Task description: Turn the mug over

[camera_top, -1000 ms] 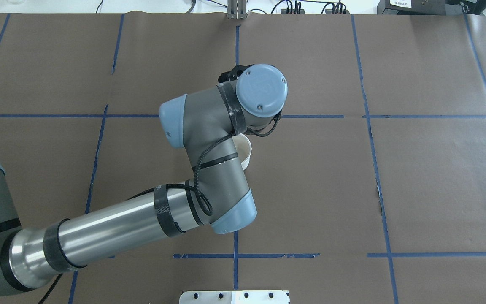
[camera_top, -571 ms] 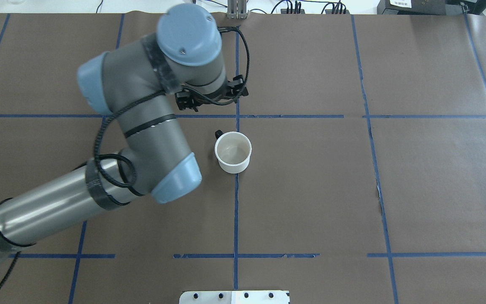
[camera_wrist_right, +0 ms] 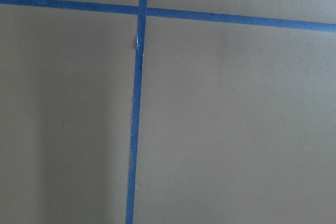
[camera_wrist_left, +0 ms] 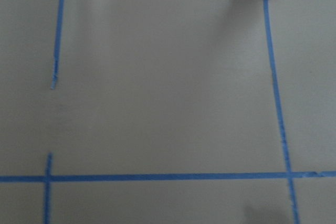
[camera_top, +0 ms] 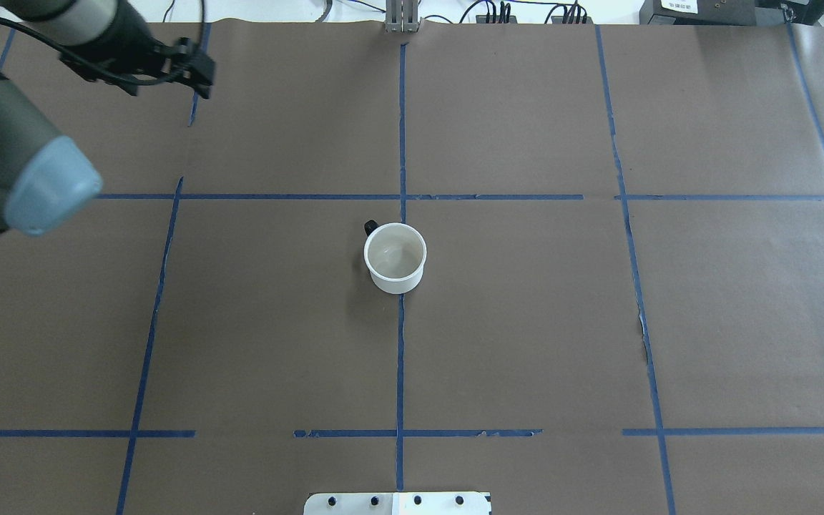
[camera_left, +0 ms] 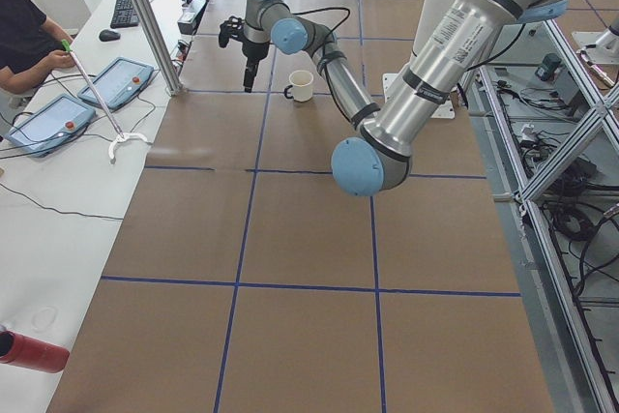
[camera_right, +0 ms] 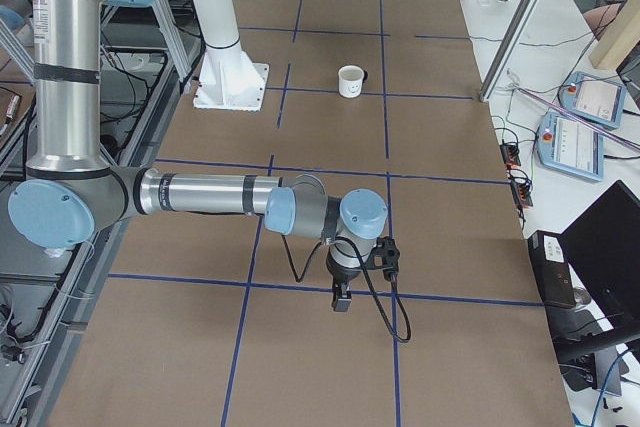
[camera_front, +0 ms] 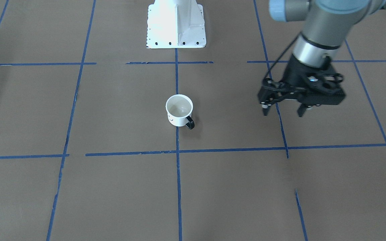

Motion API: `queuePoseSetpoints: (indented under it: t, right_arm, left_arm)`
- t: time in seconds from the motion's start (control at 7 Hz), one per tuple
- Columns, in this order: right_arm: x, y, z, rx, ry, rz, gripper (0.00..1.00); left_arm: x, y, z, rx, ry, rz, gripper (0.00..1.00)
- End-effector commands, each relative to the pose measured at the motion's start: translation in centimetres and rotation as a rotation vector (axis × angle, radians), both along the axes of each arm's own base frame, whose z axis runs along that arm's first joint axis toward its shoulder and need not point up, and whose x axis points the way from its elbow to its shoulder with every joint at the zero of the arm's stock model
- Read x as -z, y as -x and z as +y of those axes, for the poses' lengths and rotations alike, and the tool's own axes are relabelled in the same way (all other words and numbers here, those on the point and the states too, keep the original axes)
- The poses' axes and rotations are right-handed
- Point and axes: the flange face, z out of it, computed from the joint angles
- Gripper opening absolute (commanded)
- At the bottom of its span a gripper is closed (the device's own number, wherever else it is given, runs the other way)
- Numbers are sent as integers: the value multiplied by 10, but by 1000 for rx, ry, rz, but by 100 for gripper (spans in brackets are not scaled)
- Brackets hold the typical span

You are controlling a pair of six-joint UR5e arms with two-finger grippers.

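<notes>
Overhead exterior view: you've got the mug (camera_top: 395, 257) standing upright near the centre of the table (camera_top: 526, 343), mouth up, base flat on the brown paper, right on a blue tape line (camera_top: 400, 357). Its handle (camera_top: 370, 227) points away from the robot & toward its left. The front-facing cam shows part of the smiley on the side wall. Inside looks empty.

Left gripper (camera_front: 283, 112) hangs above the table well apart from the mug, off to the robot's left, jaws spread wide w/ nothing between them. Right gripper (camera_right: 341, 299) shows clearly only in the exterior right view, low over the table toward the robot's right end, far from the mug. You can't tell from there whether it's spread or closed. Both wrist cams show only paper & tape, no mug.

Progress, as a judgement: if the goal is mouth-up, the flip looks done, since the mug stands stable & unheld w/ neither arm near it. If you want it mouth-down, nothing of that shows: you'd need an approach, a grip on rim or handle, a turn-over & a set-down.
</notes>
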Motion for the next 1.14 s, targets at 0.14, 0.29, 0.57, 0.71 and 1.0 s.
queuePoseSetpoints:
  t: [0.14, 0.29, 0.57, 0.71, 1.0]
  right_arm:
    - [0, 0, 0, 0, 0, 0, 100]
    - [0, 0, 0, 0, 0, 0, 100]
    - [0, 0, 0, 0, 0, 0, 100]
    - [0, 0, 0, 0, 0, 0, 100]
    - [0, 0, 0, 0, 0, 0, 100]
  left_arm:
    - [-151, 210, -12, -118, -100, -145, 100]
    - [-213, 279, 11, -137, -92, -181, 100]
    - [-333, 372, 50, -179, -12, -195, 100]
    - [-393, 375, 73, -168, 92, -67, 100]
    - [-418, 368, 91, -155, 226, -13, 100]
